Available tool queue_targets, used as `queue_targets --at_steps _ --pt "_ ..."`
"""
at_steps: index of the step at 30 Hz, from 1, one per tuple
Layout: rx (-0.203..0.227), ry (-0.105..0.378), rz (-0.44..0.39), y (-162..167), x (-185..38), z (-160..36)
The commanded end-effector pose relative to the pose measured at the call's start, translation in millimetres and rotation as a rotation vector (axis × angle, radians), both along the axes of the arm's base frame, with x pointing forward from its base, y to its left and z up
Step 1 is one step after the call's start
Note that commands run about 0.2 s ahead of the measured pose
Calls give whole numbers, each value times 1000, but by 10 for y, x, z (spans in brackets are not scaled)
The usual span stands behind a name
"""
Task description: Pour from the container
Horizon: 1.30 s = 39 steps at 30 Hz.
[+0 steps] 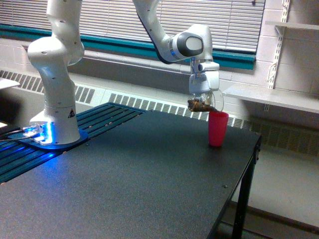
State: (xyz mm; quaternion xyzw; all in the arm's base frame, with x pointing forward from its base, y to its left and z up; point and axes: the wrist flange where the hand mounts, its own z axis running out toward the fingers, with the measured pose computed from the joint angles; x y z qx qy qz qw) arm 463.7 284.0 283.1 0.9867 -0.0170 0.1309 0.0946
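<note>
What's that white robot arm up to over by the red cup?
The arm's end effector grips a small clear container with brown bits inside. It holds it tipped over, just above the rim of the pink-red cup standing near the far edge of the dark table. It looks mid-pour, though I can't see anything falling.
</note>
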Motion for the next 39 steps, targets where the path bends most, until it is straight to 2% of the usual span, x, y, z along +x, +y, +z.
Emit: queue_targets --at_steps 1,23,39 --pt "-21 8 27 103 27 20" --pt "-43 5 39 120 55 68" --pt "-76 32 60 142 53 50"
